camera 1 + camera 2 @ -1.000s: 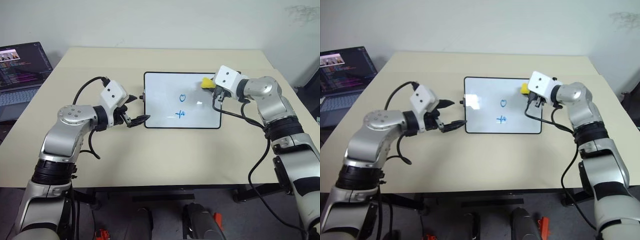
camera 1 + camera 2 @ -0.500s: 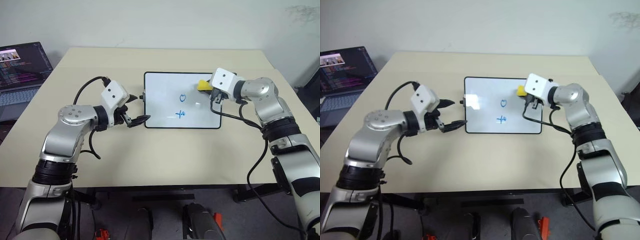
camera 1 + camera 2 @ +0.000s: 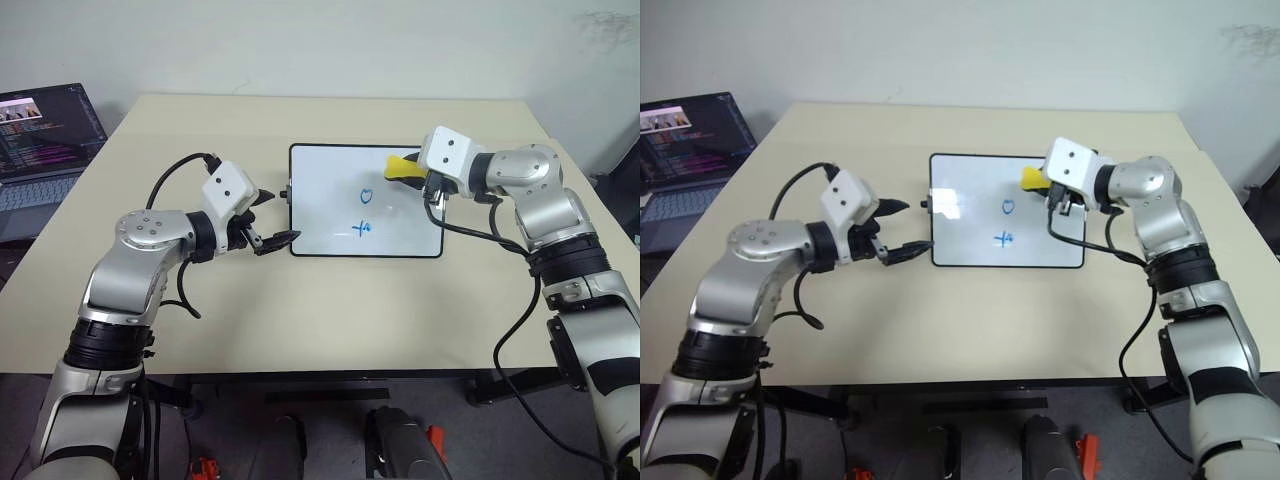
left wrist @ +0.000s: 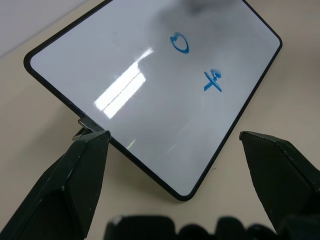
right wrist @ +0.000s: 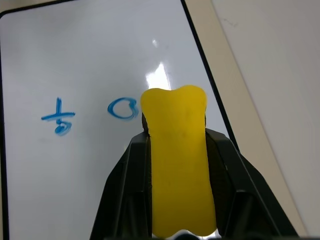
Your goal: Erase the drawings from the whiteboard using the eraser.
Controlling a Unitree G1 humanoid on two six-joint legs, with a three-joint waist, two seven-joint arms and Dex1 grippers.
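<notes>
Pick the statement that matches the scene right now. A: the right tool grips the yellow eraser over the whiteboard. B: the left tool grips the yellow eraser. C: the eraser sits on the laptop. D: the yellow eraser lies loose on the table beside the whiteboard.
A: the right tool is shut on the eraser, with the whiteboard and its blue drawings beneath; the left tool is open and holds nothing.

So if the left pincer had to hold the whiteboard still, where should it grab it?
Probably the whiteboard's short edge nearest the open left pincer, coming in level from that side. The board lies flat and thin, that edge is bare but for a small dark clip, and it is far from the drawings and the eraser.
</notes>
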